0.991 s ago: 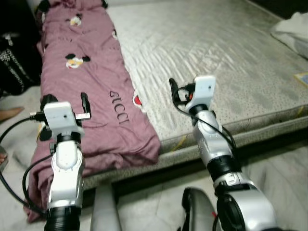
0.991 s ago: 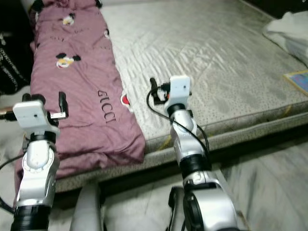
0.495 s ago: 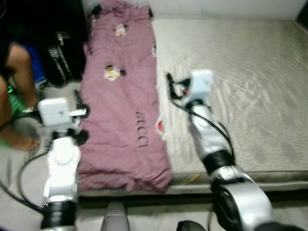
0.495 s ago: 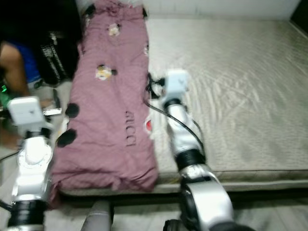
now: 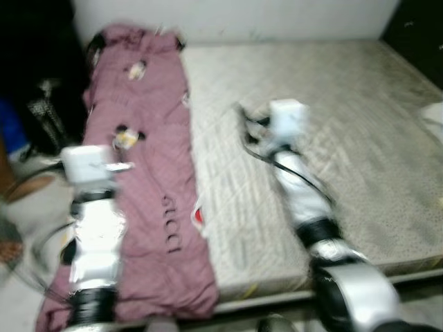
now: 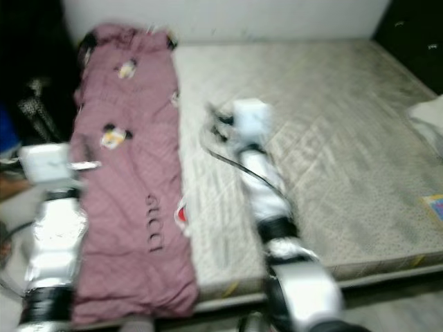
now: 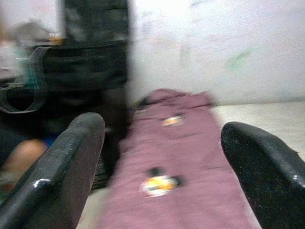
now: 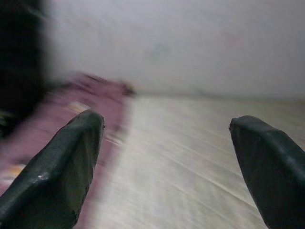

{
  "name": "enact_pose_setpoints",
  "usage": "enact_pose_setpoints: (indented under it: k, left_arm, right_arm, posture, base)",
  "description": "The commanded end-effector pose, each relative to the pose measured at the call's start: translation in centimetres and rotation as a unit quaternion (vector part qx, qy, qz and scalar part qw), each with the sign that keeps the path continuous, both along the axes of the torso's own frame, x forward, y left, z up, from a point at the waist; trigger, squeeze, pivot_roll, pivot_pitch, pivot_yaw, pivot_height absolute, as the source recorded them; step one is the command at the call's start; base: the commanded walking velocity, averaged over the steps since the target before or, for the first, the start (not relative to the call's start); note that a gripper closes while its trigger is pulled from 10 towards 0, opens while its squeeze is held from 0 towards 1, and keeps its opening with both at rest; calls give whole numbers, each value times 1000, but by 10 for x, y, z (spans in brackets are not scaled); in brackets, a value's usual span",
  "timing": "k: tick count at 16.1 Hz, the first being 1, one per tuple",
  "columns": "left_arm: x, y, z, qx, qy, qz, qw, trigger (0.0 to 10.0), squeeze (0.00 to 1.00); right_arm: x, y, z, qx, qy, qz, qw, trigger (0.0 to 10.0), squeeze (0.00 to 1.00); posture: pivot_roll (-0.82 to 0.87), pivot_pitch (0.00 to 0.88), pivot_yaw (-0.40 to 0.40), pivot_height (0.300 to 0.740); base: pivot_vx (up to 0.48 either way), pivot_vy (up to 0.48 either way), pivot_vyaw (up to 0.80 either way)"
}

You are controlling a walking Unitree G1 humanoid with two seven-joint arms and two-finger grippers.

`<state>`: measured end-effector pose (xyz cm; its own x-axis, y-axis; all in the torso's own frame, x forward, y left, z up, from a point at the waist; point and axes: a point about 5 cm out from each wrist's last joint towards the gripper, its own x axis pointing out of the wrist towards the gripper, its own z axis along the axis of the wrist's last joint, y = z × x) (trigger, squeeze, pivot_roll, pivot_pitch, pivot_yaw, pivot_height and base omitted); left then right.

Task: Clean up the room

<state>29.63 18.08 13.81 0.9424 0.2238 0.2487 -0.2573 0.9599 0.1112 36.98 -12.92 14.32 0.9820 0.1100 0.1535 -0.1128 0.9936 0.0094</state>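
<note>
A long mauve blanket [image 5: 149, 173] with cartoon prints and dark lettering lies along the left side of a bare grey mattress [image 5: 360, 138], its near end hanging over the edge. My left gripper [image 7: 162, 138] is held over the blanket's left edge, open and empty, and looks along the blanket [image 7: 181, 191] toward the wall. My right gripper [image 8: 167, 133] hovers over the mattress [image 8: 190, 167] just right of the blanket, also open with nothing between its fingers. All views are blurred by motion.
Black bags [image 5: 41, 104] and dark furniture [image 7: 90, 52] stand left of the bed, with part of a person's leg [image 5: 17, 183] low beside them. A white wall [image 5: 242, 21] backs the bed. White cloth [image 5: 432, 114] and a colourful book [image 6: 435, 206] lie at the mattress's right edge.
The camera has swung and lifted, so the whole bed up to the wall shows now, blurred. Both arms have moved and risen higher, grippers still open. The blanket has not moved on the mattress.
</note>
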Motion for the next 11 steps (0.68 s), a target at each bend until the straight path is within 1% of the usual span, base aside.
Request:
enact_pose_setpoints:
  k: [1,5,8,10,11]
  left_arm:
    - [-4,16,-2,3,6,17,1000,10000,0]
    - [-2,15,-3,-5,6,12,1000,10000,0]
    - [-3,14,-3,-8,6,12,1000,10000,0]
    - [-3,14,-3,-12,6,11,1000,10000,0]
    - [-2,13,-4,-16,7,4,1000,10000,0]
  right_arm:
    - [2,19,9,10,-16,23,1000,10000,0]
    - [1,28,7,9,-9,44,999,10000,0]
    - [0,27,6,4,-9,45,999,10000,0]
    - [0,28,6,-13,-16,48,999,10000,0]
    - [1,26,4,-30,-9,38,999,10000,0]
  posture:
    - [94,0,-27,740]
    - [93,0,-31,740]
    - [93,0,-34,740]
    - [92,0,-34,740]
    - [92,0,-35,740]
  base:
    - [0,0,0]
    - [0,0,0]
    - [0,0,0]
    - [0,0,0]
    - [0,0,0]
